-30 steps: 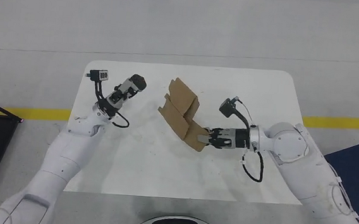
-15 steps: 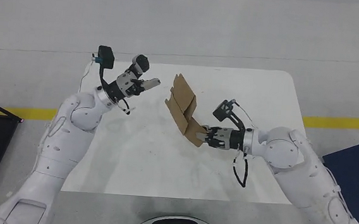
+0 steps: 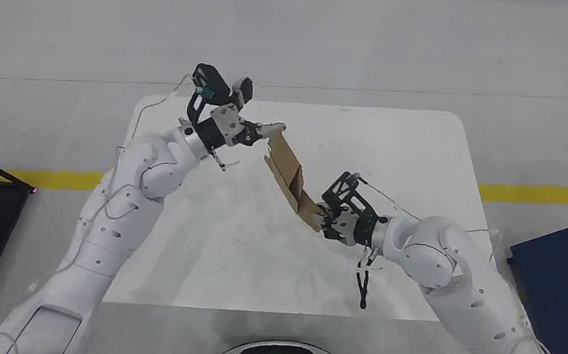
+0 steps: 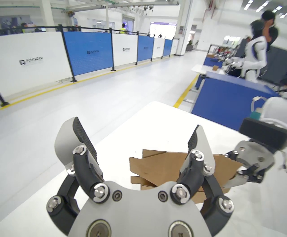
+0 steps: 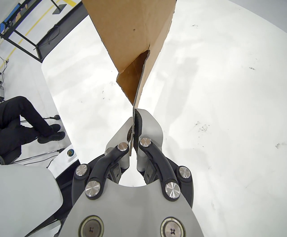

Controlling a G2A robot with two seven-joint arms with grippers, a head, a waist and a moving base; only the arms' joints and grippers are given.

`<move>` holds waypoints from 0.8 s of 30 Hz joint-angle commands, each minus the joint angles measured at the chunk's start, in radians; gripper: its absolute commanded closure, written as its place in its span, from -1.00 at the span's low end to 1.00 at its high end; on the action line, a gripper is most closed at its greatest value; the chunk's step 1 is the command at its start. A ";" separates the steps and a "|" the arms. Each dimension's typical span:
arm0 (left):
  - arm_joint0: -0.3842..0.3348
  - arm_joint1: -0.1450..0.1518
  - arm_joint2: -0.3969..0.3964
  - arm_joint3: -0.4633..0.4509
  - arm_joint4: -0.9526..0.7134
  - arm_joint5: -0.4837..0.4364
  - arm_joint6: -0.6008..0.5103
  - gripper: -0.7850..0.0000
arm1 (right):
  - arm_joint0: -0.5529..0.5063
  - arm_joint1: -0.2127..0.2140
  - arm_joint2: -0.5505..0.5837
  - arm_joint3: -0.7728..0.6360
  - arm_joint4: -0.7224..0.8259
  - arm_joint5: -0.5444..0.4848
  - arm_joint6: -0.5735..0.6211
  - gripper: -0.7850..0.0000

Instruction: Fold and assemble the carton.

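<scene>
Right gripper (image 5: 134,116) pinches the near corner flap of the carton (image 5: 134,33), pads pressed tight on the cardboard edge. Carton sits on edge over the middle of the white table (image 3: 405,167), partly opened, running away from the robot toward the far left. Left gripper (image 4: 138,132) is at its far end, fingers spread wide, contact unclear.

White table (image 3: 416,157), yellow floor line (image 3: 543,194), blue-and-white barrier panels (image 4: 89,53) beyond
</scene>
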 commanded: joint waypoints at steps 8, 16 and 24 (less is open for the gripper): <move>0.015 -0.002 0.059 -0.073 0.193 0.023 -0.088 -1.00 | 0.003 -0.006 -0.011 0.008 -0.025 0.047 -0.014 1.00; 0.058 0.007 0.035 -0.093 0.220 0.003 -0.109 -1.00 | 0.002 -0.009 0.014 0.018 0.013 0.065 -0.052 1.00; 0.089 0.011 0.031 -0.103 0.233 -0.018 -0.119 -1.00 | -0.008 -0.010 0.040 0.022 0.066 0.071 -0.073 1.00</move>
